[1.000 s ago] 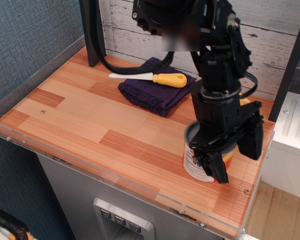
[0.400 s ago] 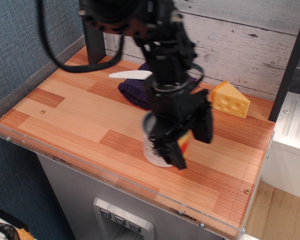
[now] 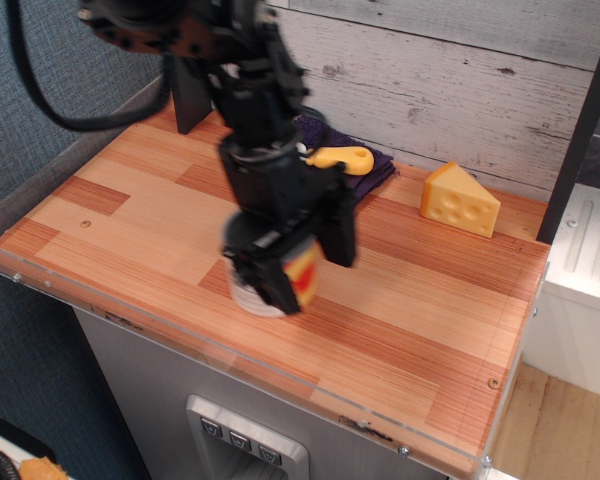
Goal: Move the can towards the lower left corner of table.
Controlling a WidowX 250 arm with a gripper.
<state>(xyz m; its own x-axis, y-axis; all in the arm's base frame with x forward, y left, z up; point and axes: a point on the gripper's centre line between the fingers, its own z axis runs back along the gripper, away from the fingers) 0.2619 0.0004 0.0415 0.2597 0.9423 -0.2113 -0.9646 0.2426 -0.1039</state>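
The can [image 3: 298,279], with a white, red and yellow label, stands near the front edge of the wooden table [image 3: 140,215], left of its middle. My black gripper [image 3: 298,268] comes down from above and is open against the can's right side, its fingers spread. The arm hides the can's lid. The frame is a little blurred around the gripper.
A yellow cheese wedge [image 3: 460,200] sits at the back right. A purple cloth [image 3: 365,170] with a yellow-handled tool [image 3: 342,157] lies at the back behind the arm. A clear acrylic rim [image 3: 180,325] edges the table. A black post [image 3: 192,95] stands at the back left.
My gripper has pushed the can leftwards along the front of the table, from the right front corner to left of the middle. The cheese wedge has come into view.
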